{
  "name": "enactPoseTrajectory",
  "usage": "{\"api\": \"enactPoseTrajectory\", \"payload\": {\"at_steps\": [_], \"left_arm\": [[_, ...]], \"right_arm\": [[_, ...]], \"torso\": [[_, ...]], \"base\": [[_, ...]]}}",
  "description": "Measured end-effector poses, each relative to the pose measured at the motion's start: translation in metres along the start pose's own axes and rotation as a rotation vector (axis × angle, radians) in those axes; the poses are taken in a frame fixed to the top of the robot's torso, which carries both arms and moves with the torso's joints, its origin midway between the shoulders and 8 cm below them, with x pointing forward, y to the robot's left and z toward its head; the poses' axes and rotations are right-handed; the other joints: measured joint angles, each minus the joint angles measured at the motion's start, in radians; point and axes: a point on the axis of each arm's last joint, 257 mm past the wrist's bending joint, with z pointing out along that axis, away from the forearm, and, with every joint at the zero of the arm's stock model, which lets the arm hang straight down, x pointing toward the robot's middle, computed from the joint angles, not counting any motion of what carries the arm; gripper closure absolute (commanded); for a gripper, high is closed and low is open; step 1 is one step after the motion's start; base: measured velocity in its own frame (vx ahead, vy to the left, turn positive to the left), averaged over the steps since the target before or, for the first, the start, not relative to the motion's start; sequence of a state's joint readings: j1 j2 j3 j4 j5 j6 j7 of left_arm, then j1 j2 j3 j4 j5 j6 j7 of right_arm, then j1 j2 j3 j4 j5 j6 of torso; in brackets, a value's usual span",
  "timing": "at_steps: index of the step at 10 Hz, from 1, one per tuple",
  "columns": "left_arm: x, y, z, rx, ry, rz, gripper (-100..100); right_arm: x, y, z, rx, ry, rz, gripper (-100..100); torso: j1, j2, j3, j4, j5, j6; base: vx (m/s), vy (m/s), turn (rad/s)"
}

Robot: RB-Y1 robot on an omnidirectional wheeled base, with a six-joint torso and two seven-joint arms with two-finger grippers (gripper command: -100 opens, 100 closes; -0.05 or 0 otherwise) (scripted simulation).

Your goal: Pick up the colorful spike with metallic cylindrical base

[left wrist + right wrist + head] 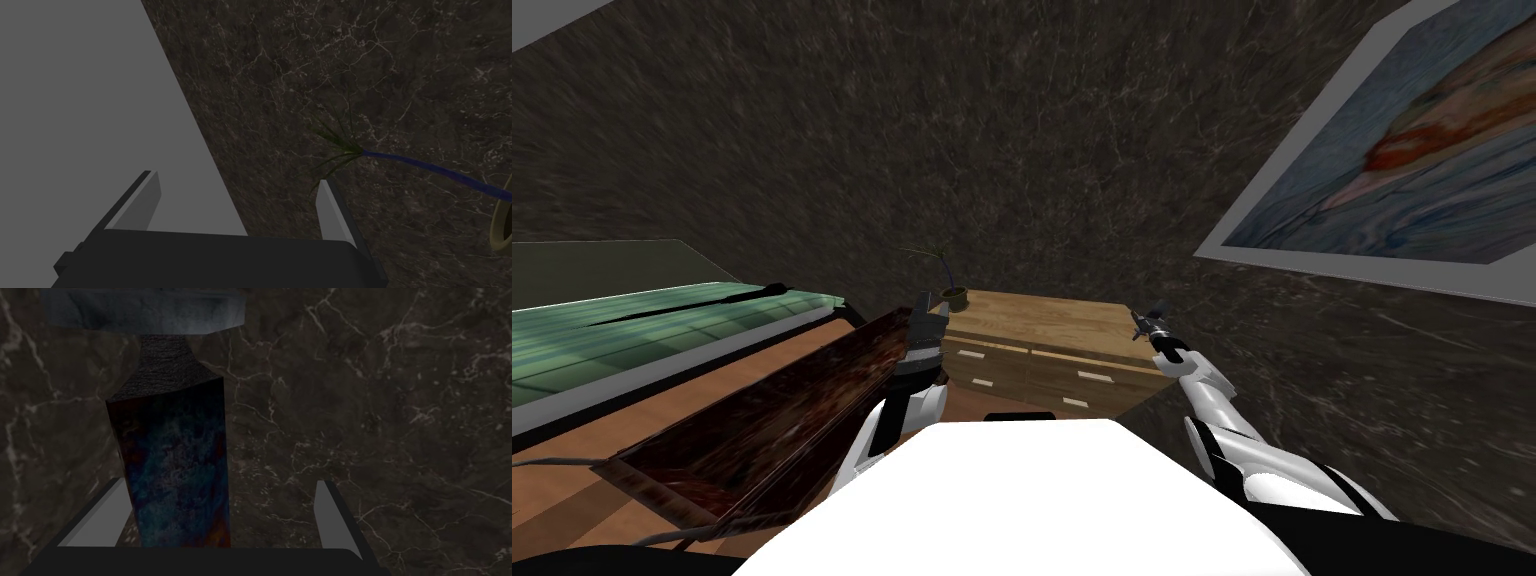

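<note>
You have one wooden dresser [1052,345] with four white drawer handles [970,353], one potted plant [952,292], one framed picture [1392,170], one bed [632,330] and one dark, multicoloured spike [175,473] (plus two grippers: left gripper [237,177], right gripper [221,481]).

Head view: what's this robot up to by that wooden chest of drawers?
The robot is going for a colourful spike with a grey cylindrical base, at the right end of the wooden dresser. Its right gripper is around the spike, but the fingers stand open, one beside it and one apart from it. The left gripper is open near a potted plant.
</note>
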State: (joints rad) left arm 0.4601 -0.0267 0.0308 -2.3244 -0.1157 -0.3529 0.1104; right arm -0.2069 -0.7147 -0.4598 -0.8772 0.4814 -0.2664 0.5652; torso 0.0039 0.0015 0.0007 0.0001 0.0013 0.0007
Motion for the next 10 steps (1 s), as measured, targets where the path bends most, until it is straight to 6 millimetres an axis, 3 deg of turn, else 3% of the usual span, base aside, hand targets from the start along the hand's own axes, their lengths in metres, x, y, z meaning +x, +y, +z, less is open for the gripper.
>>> {"api": "enactPoseTrajectory", "payload": {"at_steps": [3,5,7,8,10], "left_arm": [[0.0,0.0,0.0,0.0,0.0,0.0,0],[0.0,0.0,0.0,0.0,0.0,0.0,0],[0.0,0.0,0.0,0.0,0.0,0.0,0],[0.0,0.0,0.0,0.0,0.0,0.0,0],[0.0,0.0,0.0,0.0,0.0,0.0,0]], "right_arm": [[0.016,-0.01,-0.001,0.019,0.033,0.007,-100],[-0.009,-0.009,0.009,0.003,-0.006,0.01,-100],[0.006,-0.017,0.006,0.014,0.018,0.014,-100],[0.008,-0.017,0.006,0.016,0.021,0.014,100],[0.008,-0.017,0.006,0.016,0.021,0.012,100]], "torso": [[-0.005,0.0,0.0,0.0,-0.001,0.0],[-0.001,0.0,0.0,0.0,0.0,0.0],[-0.004,0.0,0.0,0.0,-0.001,0.0],[-0.004,0.0,0.0,0.0,-0.001,0.0],[-0.004,0.0,0.0,0.0,-0.002,0.0]], "base": [[-0.001,0.009,-0.007],[0.003,0.039,-0.012],[0.0,0.0,0.0],[0.0,0.0,0.0],[0.0,0.0,0.0]]}}
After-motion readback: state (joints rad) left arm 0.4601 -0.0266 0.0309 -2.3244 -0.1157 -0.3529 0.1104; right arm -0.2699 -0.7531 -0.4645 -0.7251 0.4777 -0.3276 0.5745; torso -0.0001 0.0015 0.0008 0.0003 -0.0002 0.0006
